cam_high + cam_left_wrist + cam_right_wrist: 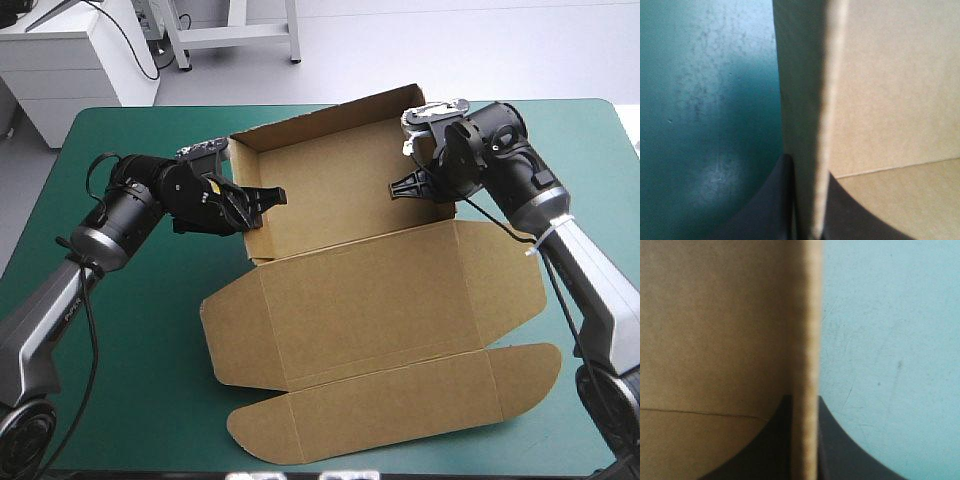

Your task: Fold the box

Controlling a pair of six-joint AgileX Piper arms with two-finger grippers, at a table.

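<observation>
Here, the brown box (360, 290) is held up, open, near the middle of the teal-green surface (140, 330). Its far half stands as a shallow tray, with the back wall and both side walls raised. The near half, the lid, slopes down from the held-up tray and reaches toward the near edge. A long flap with rounded ends extends beyond the lid.

The left tool (262, 203) comes in from the left and straddles the tray's left side wall, toward that wall's near end. In the left wrist view the wall rises edge-on between the two black fingers (765, 212). One finger is on the cover side and the other is over the tray floor. The pinch is narrow, clamped on the board.

The right tool (405, 187) reaches in from the right and grips the right side wall the same way. In the right wrist view one finger is inside the tray and the other over the bare cover, with the board pinched between them.

Both wall edges are blurred so close up, but the fingers seem to touch the board on either side. The two tools face each other across the tray, well apart.
</observation>
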